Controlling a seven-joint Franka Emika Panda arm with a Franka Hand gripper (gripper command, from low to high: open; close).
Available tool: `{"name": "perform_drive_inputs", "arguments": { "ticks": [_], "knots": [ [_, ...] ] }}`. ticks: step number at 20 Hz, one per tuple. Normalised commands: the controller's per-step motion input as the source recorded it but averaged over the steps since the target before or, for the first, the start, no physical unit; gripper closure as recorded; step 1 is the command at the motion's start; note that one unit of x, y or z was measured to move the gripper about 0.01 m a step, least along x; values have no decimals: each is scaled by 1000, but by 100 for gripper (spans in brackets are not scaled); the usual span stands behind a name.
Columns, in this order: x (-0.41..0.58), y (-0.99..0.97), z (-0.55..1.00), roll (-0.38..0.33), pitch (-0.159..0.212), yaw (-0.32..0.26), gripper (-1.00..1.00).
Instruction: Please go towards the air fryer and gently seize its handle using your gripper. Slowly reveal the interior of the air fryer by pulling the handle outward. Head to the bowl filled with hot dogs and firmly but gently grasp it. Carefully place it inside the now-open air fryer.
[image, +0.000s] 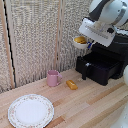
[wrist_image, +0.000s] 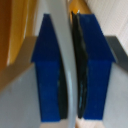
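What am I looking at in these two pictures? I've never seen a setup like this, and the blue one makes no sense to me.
The big white shape at the exterior view's upper right is a robot arm. Its gripper, a two-fingered clamp, holds a small white bowl with orange-yellow hot dogs in the air, above the pulled-out drawer of a black air fryer. The drawer's handle juts from its front.

That picture comes from a camera standing off the arm. The other comes from a camera on the robot's wrist, looking down along the clamp: the two blue blocks are its fingers, pinching the pale rim of the bowl between them.

On the wooden table sit a pink mug, a loose orange block and a large patterned plate.
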Motion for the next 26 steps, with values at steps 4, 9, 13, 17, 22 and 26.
{"name": "perform_drive_inputs", "arguments": {
  "ticks": [4, 9, 13, 17, 22, 26],
  "knots": [
    [63, -374, 424, -1, 166, -296, 100],
    [189, -494, 499, -16, 216, -242, 100],
    [336, -619, 423, -23, 194, -180, 100],
    [414, -737, 346, -11, 168, -123, 100],
    [346, -874, 116, 14, 153, -40, 100],
    [327, -557, -79, 62, 207, 39, 100]
  ]
}}
